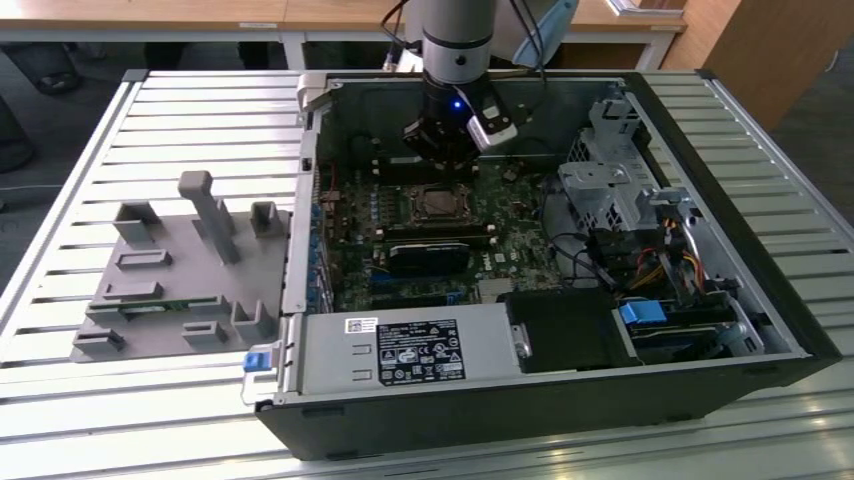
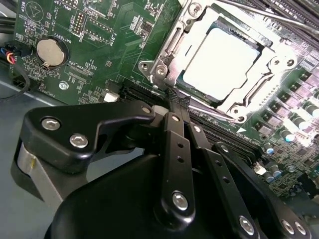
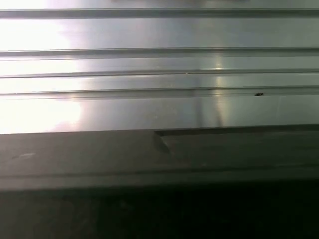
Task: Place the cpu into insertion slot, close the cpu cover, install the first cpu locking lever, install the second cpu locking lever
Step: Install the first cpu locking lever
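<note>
CPU (image 2: 218, 63) seated in insertion slot (image 2: 225, 105), upper right of the second wrist view; silvery lid visible through the window of the CPU cover (image 2: 199, 21), which lies closed over it. Same socket at frame centre in the exterior view (image 1: 437, 203). Gripper (image 2: 178, 99) just beside the socket's near edge, fingertips (image 2: 174, 96) pressed together with no visible gap; whether pinching a thin locking lever (image 2: 197, 108) there cannot be told.

Handling, as a judgement: chip light, rigid, smooth-topped, with fragile contacts underneath, best held by its edges; cover thin stamped metal, stiff but bendable; levers springy wire rods, slippery and narrow, best taken near the free end.

Surroundings: green motherboard (image 2: 99, 64) with coin battery (image 2: 51, 52) at upper left; memory slots (image 2: 234, 144) running just below the socket, close to the fingers; capacitors (image 2: 294, 127) at right. In the exterior view, open computer case (image 1: 787, 330), power supply (image 1: 400, 352) at lower centre, drive cage (image 1: 607, 195) at right, grey fixture tray (image 1: 160, 290) at left on the slatted table (image 1: 80, 420). Case walls and cables likely to crowd the approach.
</note>
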